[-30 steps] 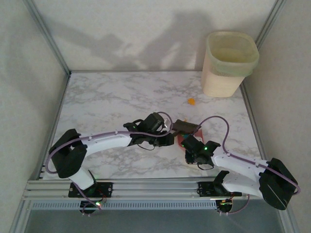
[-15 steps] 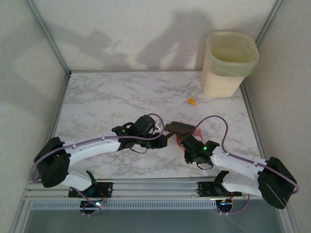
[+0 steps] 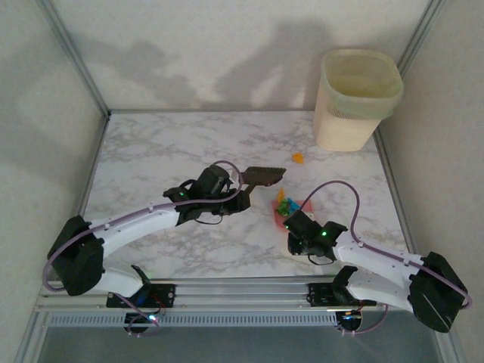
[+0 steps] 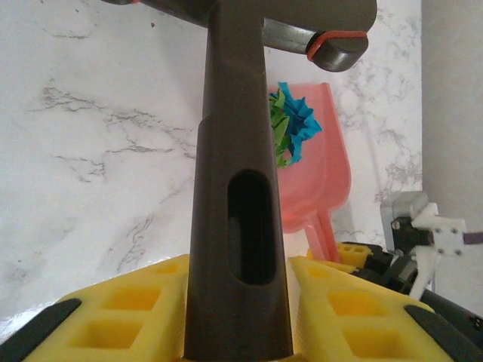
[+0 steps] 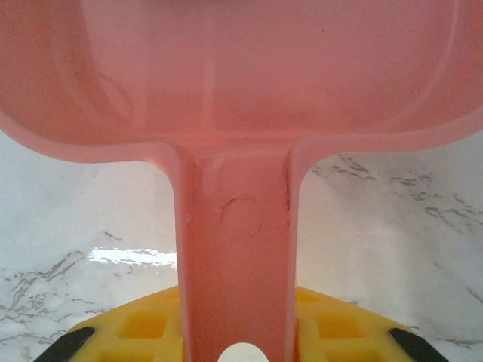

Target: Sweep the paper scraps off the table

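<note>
Full dustpan (image 5: 241, 75) could spill
The right gripper (image 5: 238, 332) grips the dustpan, the left gripper (image 4: 238, 298) the brush (image 4: 234, 151); tilting dumps the paper scraps (image 4: 294, 128), and an orange scrap (image 3: 298, 158) lies beyond the left fingers (image 4: 128, 302).

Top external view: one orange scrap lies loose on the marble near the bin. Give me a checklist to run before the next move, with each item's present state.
1. Dark brown plastic hand brush clamped in the left gripper: ok.
2. Pink plastic dustpan held by its handle in the right gripper: ok.
3. Blue and green crumpled paper scraps lying inside the dustpan: ok.
4. White marble-patterned table free of scraps: not ok; a tiny orange paper scrap lies loose, apart from the dustpan.
5. Bare tabletop between brush head and that scrap: ok.
6. Dustpan lip flat on the table: cannot tell.
</note>
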`<state>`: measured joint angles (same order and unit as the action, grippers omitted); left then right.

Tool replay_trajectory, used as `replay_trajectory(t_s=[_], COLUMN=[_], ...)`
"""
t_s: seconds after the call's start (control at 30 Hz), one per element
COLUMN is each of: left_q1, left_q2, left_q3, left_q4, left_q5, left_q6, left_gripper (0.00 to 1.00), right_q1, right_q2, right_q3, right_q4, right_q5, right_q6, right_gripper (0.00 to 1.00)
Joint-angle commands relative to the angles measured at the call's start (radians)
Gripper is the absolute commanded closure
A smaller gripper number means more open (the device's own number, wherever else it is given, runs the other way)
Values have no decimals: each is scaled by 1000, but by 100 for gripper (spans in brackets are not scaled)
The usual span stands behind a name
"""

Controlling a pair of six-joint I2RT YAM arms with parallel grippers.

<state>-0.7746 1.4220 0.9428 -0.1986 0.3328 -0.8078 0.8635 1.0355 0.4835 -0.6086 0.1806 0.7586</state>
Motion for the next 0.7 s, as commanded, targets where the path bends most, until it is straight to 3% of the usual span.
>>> replay_trajectory(t_s=[0.0,0.27,0.67], left_q1=[-1,-44,-85], left_q2=[47,130,114], left_q3=[37,47,-7], left_q4=[66,73,87], left_q5=[43,82,117], left_q6=[-11,5,22], left_gripper=[100,100,100], right_q1=[-6,-6,-9], right_q2=[-12,37,85], right_q3=[-16,-1,21], right_q4=[-11,-8,-29], right_q5=[14,4,14], right_q6=[4,-2,4], right_gripper=[100,100,100])
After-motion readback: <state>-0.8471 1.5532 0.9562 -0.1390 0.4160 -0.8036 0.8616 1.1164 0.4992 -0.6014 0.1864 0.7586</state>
